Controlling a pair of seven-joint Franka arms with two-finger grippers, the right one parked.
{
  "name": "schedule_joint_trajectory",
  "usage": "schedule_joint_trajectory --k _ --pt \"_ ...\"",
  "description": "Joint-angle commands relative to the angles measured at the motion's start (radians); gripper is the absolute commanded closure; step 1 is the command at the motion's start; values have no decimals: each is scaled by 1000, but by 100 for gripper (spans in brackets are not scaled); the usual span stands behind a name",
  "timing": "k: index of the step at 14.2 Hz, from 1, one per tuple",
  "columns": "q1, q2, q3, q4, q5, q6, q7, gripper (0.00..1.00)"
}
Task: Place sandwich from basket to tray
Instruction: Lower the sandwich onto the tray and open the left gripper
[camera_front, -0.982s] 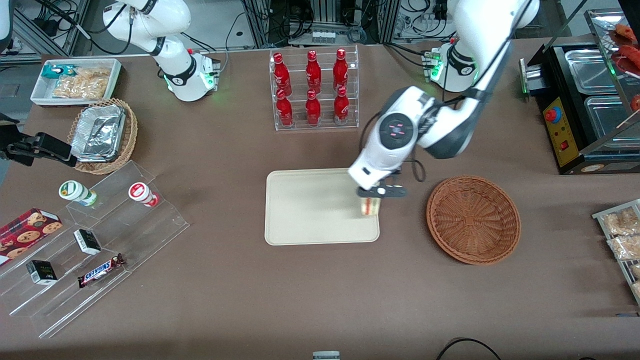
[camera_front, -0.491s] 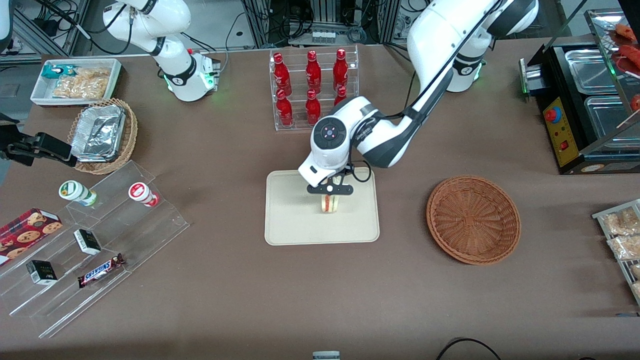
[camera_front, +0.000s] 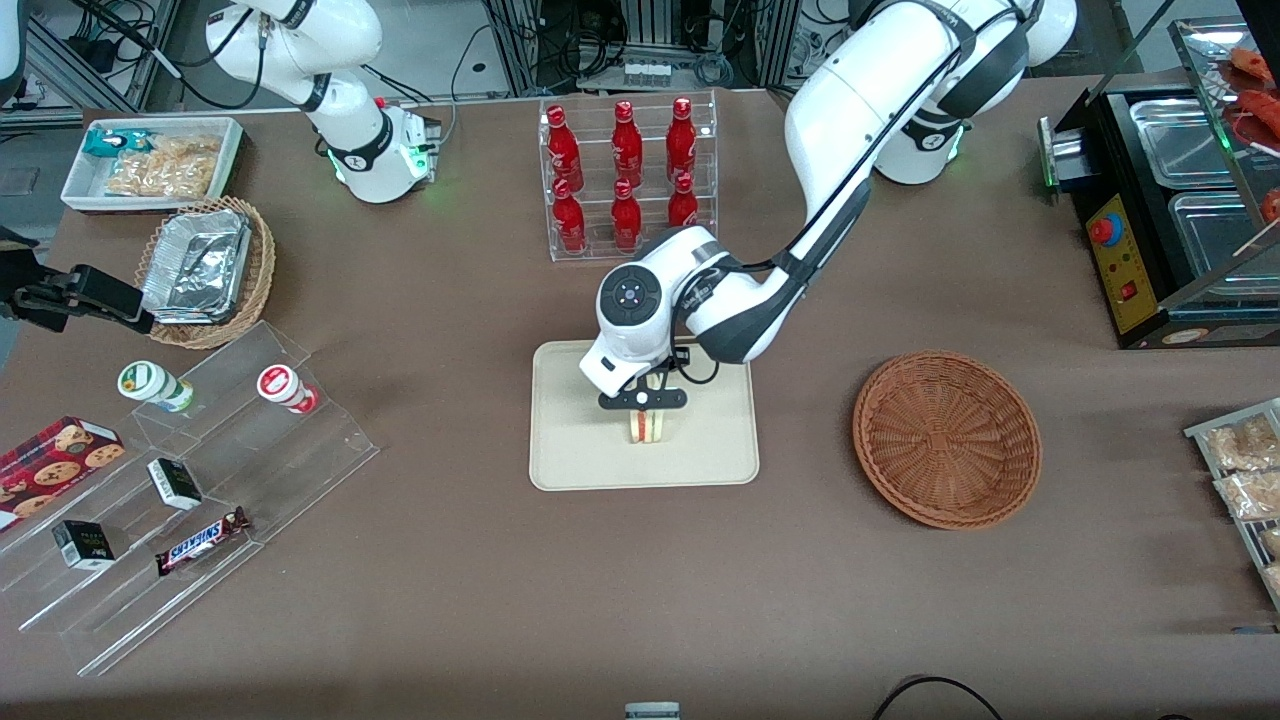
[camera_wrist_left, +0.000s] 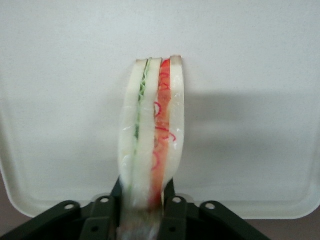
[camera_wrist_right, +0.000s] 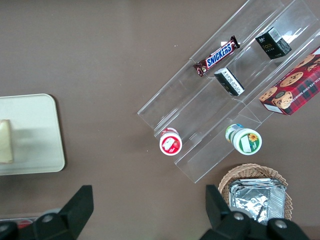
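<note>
While the table spreads brown under everything, the tray lies at its middle, with the basket at the tray's three o'clock, well apart and holding nothing. At the tray's twelve o'clock, farther from the front camera, stands a rack of bottles. Above the tray's middle the gripper hangs, clamped on the sandwich. From the wrist, the sandwich stands on edge between the fingers, green layer on one side, red on the other, over the tray. Whether it touches the tray cannot be told.
</note>
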Motion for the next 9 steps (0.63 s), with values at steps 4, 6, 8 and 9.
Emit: schedule_joint_trajectory --k 4,6,8,9 --pt "-15 3 18 47 20 -4 -30 0" --pt "-17 -30 44 45 17 -12 -30 0" --pt "-5 -68 44 37 17 -20 -44 0" --pt "9 -98 44 34 12 -44 -44 0"
